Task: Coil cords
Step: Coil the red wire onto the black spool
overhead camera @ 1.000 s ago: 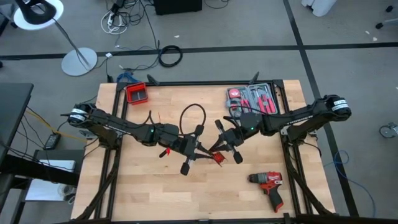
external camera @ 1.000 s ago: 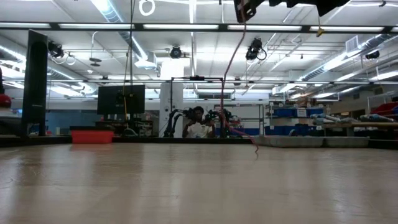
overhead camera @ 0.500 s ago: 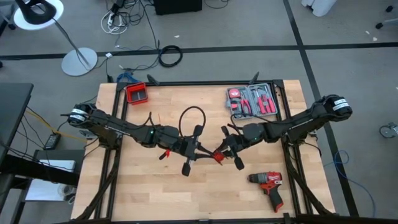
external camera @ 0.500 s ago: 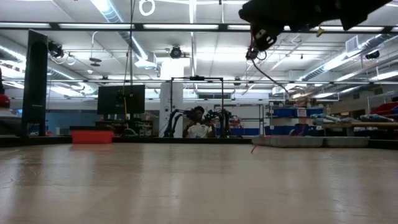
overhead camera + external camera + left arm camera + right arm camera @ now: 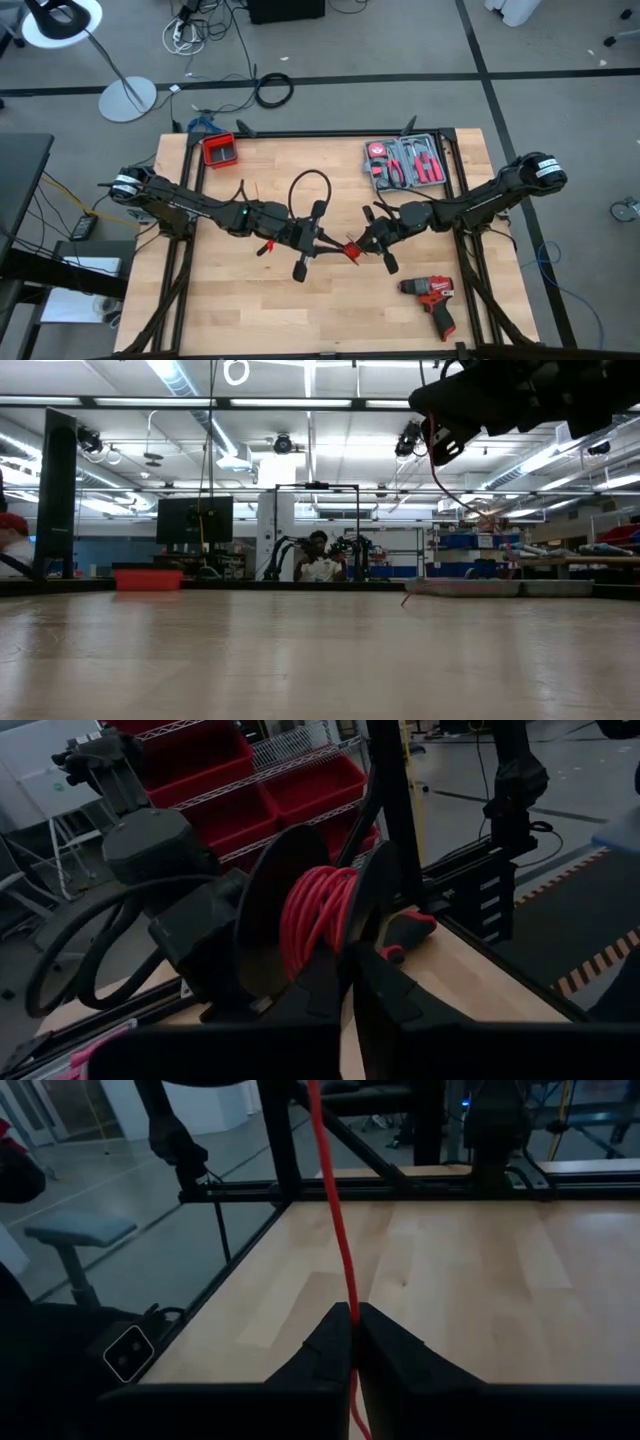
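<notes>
The cord is a thin red wire on a black spool. A black loop (image 5: 310, 185) stands up from my left gripper (image 5: 312, 240), which is shut over the table's middle. In the left wrist view, several turns of red cord (image 5: 315, 915) on the spool show just past its fingertips (image 5: 347, 995). My right gripper (image 5: 368, 240) faces it from the right and is shut on a red cord (image 5: 335, 1210). In the low view, red cord (image 5: 440, 475) hangs below the right gripper (image 5: 445, 435), its end near the tabletop. My left gripper is shut on the rim of the black spool that holds the red turns (image 5: 330, 955). Its own fingers hide the place of contact. The spool is lifted clear of the table. My right gripper pinches one strand of red cord (image 5: 349, 1302) between its two fingers, coming nearly level from the table's right. The cord runs straight away from the fingertips and lies along the fingers. It is held clear of the table.
A red drill (image 5: 432, 300) lies near the front right. An open tool case (image 5: 405, 163) sits at the back right and a red bin (image 5: 219, 150) at the back left. Bare wood lies in front of both grippers.
My right gripper has come down and a little toward the table's near edge, rolling somewhat. In the low view it has dropped into the picture. The hanging red cord, which fell straight from above, now trails from it with a slack bend.
</notes>
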